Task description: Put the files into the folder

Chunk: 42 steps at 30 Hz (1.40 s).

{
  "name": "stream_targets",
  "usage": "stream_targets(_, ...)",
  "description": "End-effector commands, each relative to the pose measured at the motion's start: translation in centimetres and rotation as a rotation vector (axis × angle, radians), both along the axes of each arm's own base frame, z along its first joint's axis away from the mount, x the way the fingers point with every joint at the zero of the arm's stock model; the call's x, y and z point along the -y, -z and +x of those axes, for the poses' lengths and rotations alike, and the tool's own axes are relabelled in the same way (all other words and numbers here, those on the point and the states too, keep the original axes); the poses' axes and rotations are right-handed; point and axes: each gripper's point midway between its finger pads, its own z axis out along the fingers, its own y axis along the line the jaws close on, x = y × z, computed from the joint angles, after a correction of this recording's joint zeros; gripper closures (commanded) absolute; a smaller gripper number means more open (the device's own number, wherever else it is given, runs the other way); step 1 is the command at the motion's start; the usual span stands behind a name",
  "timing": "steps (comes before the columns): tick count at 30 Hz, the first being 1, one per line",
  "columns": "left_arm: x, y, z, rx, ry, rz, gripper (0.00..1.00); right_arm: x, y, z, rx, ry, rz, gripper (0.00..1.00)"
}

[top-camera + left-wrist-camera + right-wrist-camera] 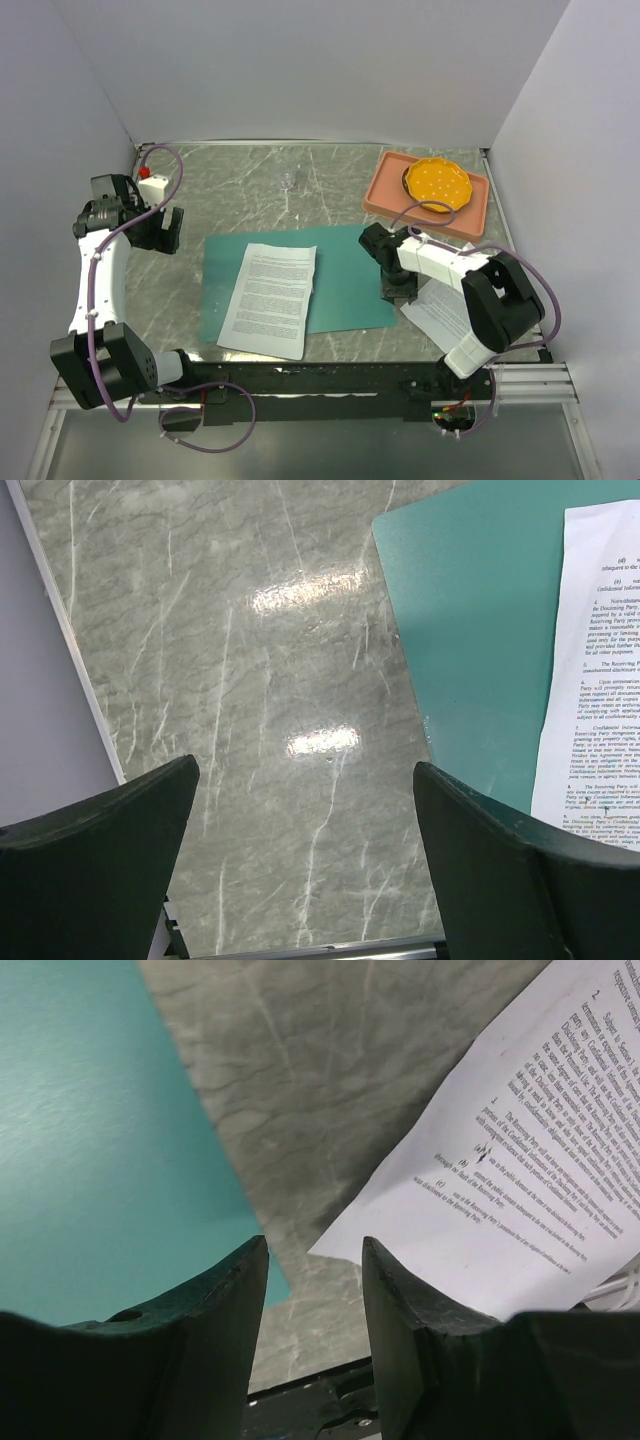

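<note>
Here, my right gripper point(313, 1252), jaws partly apart and empty, hangs over bare table point(330, 1080) between the folder point(90, 1140) and the second sheet point(520, 1190), which lies askew to the folder's right, its long axis diagonal. The first sheet point(270, 298) rests on the folder, long axis near-to-far. I judge the next move to be: catch the skewed sheet's edge.

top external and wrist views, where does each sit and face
Top external: above, behind the bases, looking down at the table; left arm, right arm show.
Left wrist: on its arm, facing down at folder corner and a sheet; open left claw shows.
Right wrist: faces down at folder edge, loose sheet; right claw shows.
Shared: the folder.
</note>
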Motion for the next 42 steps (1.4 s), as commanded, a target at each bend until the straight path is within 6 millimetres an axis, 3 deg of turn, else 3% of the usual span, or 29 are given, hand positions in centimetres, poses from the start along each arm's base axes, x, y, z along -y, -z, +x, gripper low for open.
stream_targets(1, 0.2, -1.0, 0.9, 0.043, 0.02, -0.014, 0.04, 0.7, 1.0, -0.1, -0.01, 0.008, -0.018, 0.5)
stream_targets(11, 0.1, -0.5, 0.8, 0.039, 0.02, -0.005, 0.04, 1.0, 2.2, 0.1, -0.032, 0.036, -0.013, 0.53)
stream_targets(26, -0.1, 0.1, 0.9, 0.032, 0.016, -0.003, 0.04, 2.0, 1.4, -0.1, -0.016, 0.068, 0.01, 0.66)
stream_targets(30, -0.1, 0.1, 0.9, 0.032, 0.016, 0.002, 0.04, 2.0, 1.2, -0.3, -0.019, 0.07, 0.014, 0.76)
stream_targets(34, -0.2, 0.0, 0.9, 0.037, 0.015, 0.008, 0.04, 1.8, 1.0, -0.3, -0.012, 0.068, 0.03, 0.99)
stream_targets(39, -0.2, 0.1, 0.9, 0.036, 0.012, 0.006, 0.04, 1.1, 0.4, -0.3, 0.007, 0.061, 0.076, 1.0)
stream_targets(42, -0.1, 0.1, 1.0, 0.035, 0.014, 0.003, 0.04, -1.1, -0.7, -0.1, 0.041, -0.001, 0.123, 1.0)
